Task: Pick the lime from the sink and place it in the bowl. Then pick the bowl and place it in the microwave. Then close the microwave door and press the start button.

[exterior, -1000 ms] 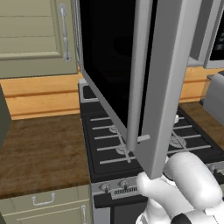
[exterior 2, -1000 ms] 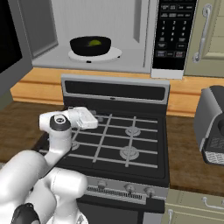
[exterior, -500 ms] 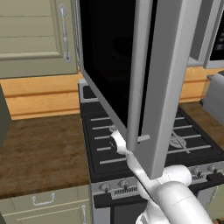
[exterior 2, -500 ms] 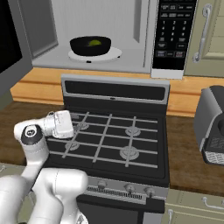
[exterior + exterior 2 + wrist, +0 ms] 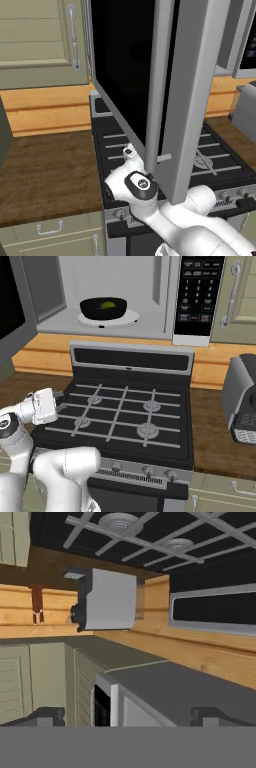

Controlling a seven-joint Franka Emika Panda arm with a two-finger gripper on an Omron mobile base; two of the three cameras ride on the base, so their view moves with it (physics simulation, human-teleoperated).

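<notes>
The microwave (image 5: 145, 291) stands open above the stove. Inside it, a black bowl (image 5: 92, 309) sits on a white turntable plate, and the yellow-green lime (image 5: 108, 304) lies in the bowl. The microwave door (image 5: 125, 75) swings far out toward me, its black glass and silver frame looming in the left base view; its edge (image 5: 12, 311) shows at far left. My gripper (image 5: 61, 402) is open and empty, low over the stove's left edge, below the door (image 5: 129, 150). In the hand view its tips stand wide apart (image 5: 128, 716). The sink is out of view.
A black gas stove (image 5: 125, 416) lies under the microwave, between wooden counters. The microwave's control panel (image 5: 197, 296) is right of the opening. A grey coffee machine (image 5: 242, 401) stands on the right counter. Cream cabinets (image 5: 40, 40) hang at upper left.
My arm has swung left and down. The hand went from over the stove's left burners to its left edge, beneath the open door. Bowl, lime and door have not moved.
</notes>
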